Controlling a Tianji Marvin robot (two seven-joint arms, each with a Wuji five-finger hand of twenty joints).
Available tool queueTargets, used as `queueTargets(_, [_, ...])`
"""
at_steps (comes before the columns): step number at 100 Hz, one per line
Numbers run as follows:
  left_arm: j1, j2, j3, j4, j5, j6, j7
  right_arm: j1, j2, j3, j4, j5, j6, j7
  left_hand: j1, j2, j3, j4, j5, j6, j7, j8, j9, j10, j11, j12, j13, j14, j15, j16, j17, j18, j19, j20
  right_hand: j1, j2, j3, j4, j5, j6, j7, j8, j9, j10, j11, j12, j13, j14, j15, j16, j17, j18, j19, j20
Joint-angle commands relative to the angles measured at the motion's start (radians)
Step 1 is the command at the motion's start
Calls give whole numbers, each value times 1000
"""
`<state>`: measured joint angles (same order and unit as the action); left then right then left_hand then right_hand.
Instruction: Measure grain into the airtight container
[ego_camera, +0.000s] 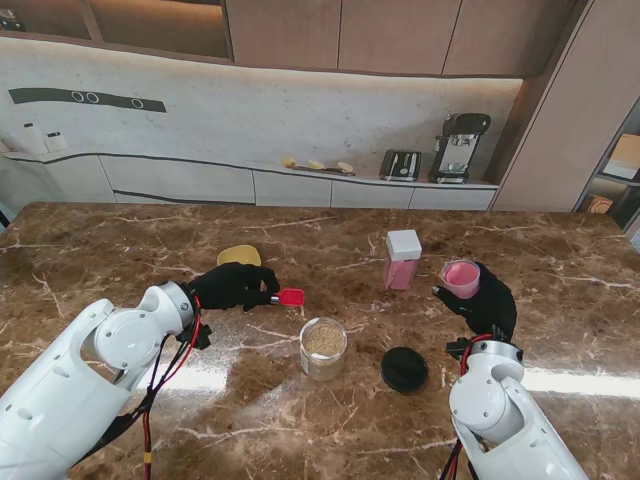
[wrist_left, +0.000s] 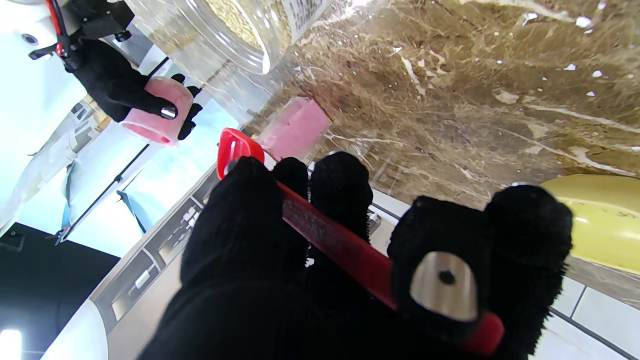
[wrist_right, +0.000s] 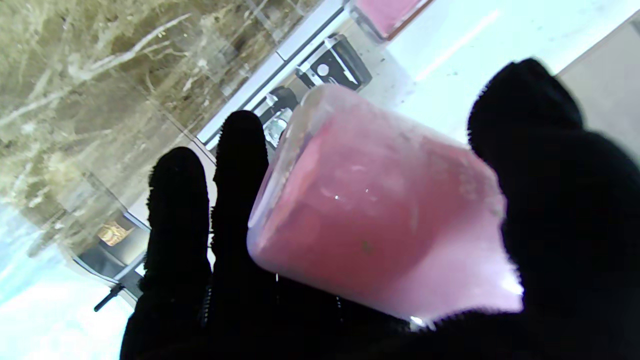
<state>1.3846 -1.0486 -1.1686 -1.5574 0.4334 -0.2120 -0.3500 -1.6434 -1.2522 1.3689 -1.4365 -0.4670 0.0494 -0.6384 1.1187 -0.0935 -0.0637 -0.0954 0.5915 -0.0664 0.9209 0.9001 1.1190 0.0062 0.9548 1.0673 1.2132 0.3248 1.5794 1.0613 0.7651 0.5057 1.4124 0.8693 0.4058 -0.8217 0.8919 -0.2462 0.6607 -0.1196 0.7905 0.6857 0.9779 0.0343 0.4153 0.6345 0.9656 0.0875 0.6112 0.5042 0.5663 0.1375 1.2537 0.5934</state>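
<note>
A clear glass jar of grain (ego_camera: 324, 346) stands open in the middle of the table, its black lid (ego_camera: 404, 369) lying just to its right. My left hand (ego_camera: 233, 286) is shut on a red measuring scoop (ego_camera: 289, 296), whose bowl pokes out toward the jar; the scoop (wrist_left: 320, 227) runs across my fingers (wrist_left: 440, 270). My right hand (ego_camera: 487, 299) is shut on a pink open cup (ego_camera: 461, 278) held above the table; the cup (wrist_right: 380, 210) fills the right wrist view. A pink container with a white lid (ego_camera: 402, 259) stands farther from me.
A yellow bowl (ego_camera: 239, 257) sits on the table just beyond my left hand. The back counter holds a toaster (ego_camera: 401, 164) and a coffee machine (ego_camera: 459, 147). The marble table top (ego_camera: 120, 250) stretches wide on both sides.
</note>
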Motion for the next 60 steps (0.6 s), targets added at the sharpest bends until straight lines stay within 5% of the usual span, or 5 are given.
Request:
queueTargets(1, [-4, 5, 4, -15, 1, 4, -11, -35, 5, 2, -27, -11, -10, 9, 8, 37, 38, 38, -20, -65, 7, -7, 42, -29, 27, 14, 47, 33, 95, -4, 7, 5, 61, 26, 112, 167, 175, -15, 98, -132, 120, -1, 98, -66, 101, 45, 43, -31, 39, 25, 18, -19, 56, -12])
queueTargets(60, [-46, 21, 68, -60, 20, 44, -93, -164, 23, -13, -196, -61, -89, 37, 10, 31, 38, 39, -10, -51, 3, -3, 54, -35, 13, 6, 48, 32, 94, -4, 17, 15, 58, 22, 136, 167, 188, 2, 96, -110, 109, -25, 99, -59, 88, 72, 25, -27, 62, 27, 0, -21, 60, -41])
